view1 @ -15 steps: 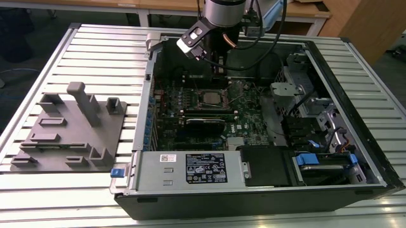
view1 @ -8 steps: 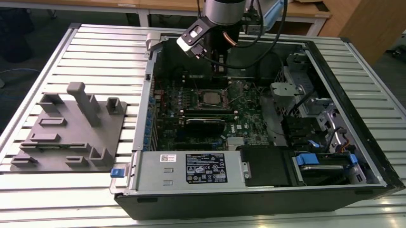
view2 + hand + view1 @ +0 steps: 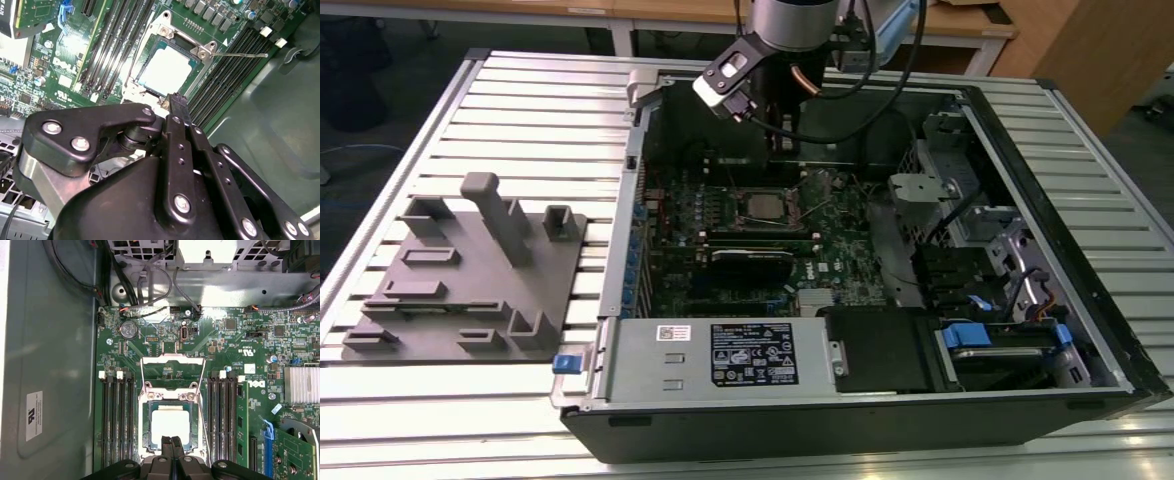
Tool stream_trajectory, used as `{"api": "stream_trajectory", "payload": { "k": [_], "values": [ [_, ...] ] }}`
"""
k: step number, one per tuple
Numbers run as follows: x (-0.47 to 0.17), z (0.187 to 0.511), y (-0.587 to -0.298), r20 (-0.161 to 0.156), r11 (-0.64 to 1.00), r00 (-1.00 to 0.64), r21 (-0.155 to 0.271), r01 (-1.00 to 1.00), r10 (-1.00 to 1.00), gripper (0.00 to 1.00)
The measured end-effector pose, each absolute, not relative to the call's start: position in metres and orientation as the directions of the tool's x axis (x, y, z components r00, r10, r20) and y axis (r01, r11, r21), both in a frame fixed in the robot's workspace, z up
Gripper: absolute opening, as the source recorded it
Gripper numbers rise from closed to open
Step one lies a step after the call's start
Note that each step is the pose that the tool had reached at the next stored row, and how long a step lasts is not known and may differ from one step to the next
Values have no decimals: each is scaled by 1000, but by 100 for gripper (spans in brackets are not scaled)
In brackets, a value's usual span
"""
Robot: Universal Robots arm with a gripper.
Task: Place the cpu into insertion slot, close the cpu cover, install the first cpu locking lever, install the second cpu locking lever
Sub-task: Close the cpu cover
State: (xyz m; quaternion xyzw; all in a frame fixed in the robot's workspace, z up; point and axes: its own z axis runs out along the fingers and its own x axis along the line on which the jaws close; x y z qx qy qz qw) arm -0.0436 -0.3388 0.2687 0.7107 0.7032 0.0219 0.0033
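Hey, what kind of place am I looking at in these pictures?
Probably a robotics lab or test workshop. An open computer case lies on a slatted metal table, a grey fixture plate sits beside it, and wooden workbenches stand behind.

Silver-grey arm (image 3: 790, 20), upper middle of frame; black cables (image 3: 915, 40) looped alongside. Gripper (image 3: 178, 102): black linkage plates, silver screws (image 3: 182, 204).

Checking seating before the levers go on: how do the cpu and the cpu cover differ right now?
The cpu is a solid bright square; the cpu cover is a windowed frame. The cpu cover is larger and stands open beside the cpu. Both are silvery but only the cpu lies flat.
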Motion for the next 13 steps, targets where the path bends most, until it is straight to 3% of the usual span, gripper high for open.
{"api": "stream_trajectory", "payload": {
  "k": [13],
  "values": [
    [-23,268,-339,27,-11,10,36,999,1000,11]
  ]
}}
